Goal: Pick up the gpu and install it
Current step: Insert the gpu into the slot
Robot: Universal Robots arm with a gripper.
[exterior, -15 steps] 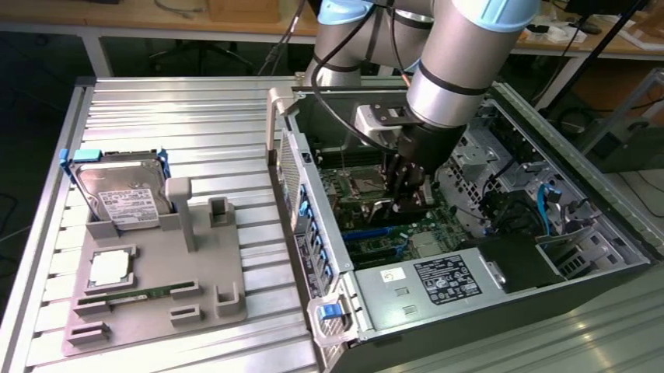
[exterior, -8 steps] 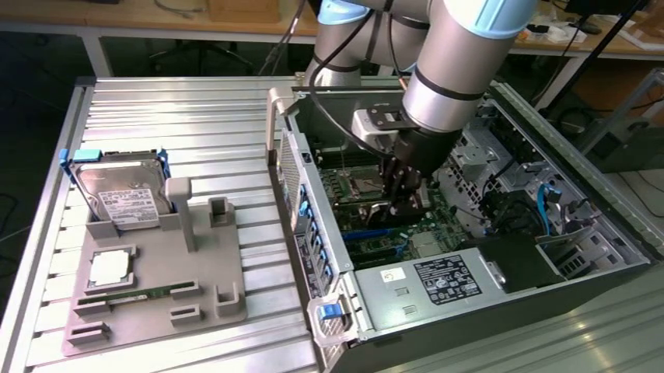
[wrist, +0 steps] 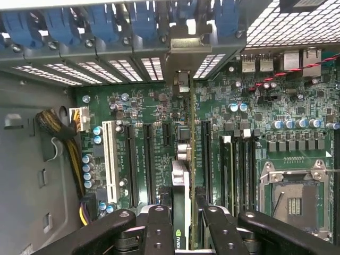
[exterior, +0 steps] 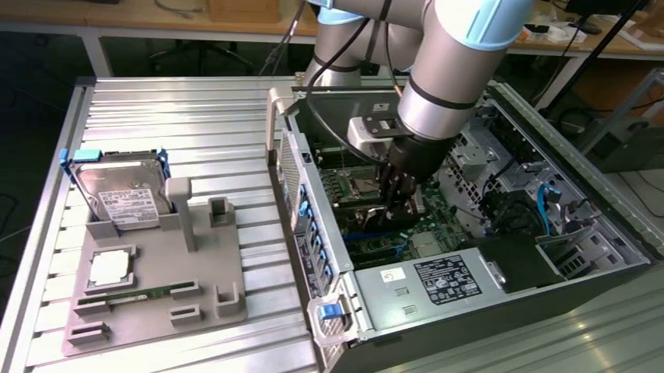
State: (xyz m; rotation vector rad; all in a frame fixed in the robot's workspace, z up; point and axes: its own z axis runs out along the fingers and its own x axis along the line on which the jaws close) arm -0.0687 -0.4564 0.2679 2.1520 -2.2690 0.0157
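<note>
Fingers (wrist: 183,226) grip the gpu (wrist: 183,175), seemingly edge-on, inside the computer case (exterior: 581,256) on a ribbed metal table (exterior: 186,124).

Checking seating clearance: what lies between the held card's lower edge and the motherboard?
Nothing: in the wrist view the thin gpu card, edge-on, stands over the green motherboard.

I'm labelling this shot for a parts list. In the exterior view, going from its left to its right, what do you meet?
Hard drive → grey holder tray → blue latches on the computer case → gripper holding the gpu → power supply.
</note>
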